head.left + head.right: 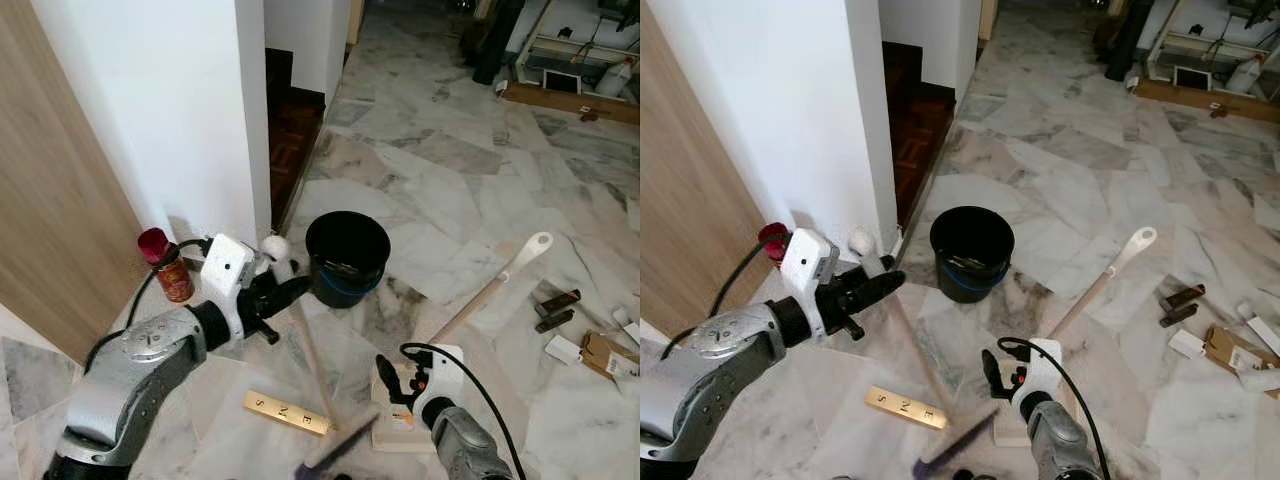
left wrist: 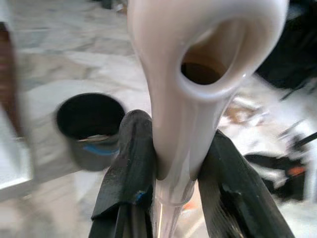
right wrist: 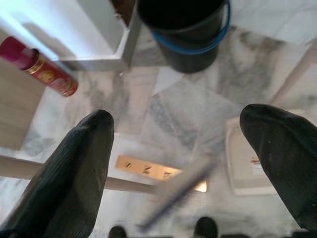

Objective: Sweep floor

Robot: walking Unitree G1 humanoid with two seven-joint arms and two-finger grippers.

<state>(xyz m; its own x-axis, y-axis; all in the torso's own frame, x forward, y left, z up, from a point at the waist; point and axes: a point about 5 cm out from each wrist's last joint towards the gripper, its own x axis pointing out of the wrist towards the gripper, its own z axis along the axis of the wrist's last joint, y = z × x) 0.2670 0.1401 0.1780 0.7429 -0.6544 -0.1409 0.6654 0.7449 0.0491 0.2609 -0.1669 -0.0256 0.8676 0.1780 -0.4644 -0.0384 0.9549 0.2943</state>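
My left gripper (image 1: 284, 294) is shut on the wooden broom handle (image 1: 312, 360) just below its white end cap (image 2: 198, 59). The handle slants down to a blurred dark broom head (image 1: 335, 452) on the marble floor. A flat gold box (image 1: 287, 412) lies just left of the broom head. The dustpan (image 1: 395, 432) rests flat on the floor, and its long handle (image 1: 495, 285) runs up to the right. My right gripper (image 1: 402, 385) hovers over the pan, fingers (image 3: 74, 168) wide open and holding nothing. A black bucket (image 1: 347, 258) stands beyond both grippers.
A white wall corner (image 1: 200, 130) and a wooden panel (image 1: 50, 220) close off the left, with a red spray can (image 1: 168, 266) at their foot. Dark steps (image 1: 290, 130) lie behind the corner. Small litter and a cardboard box (image 1: 606, 352) lie at the right.
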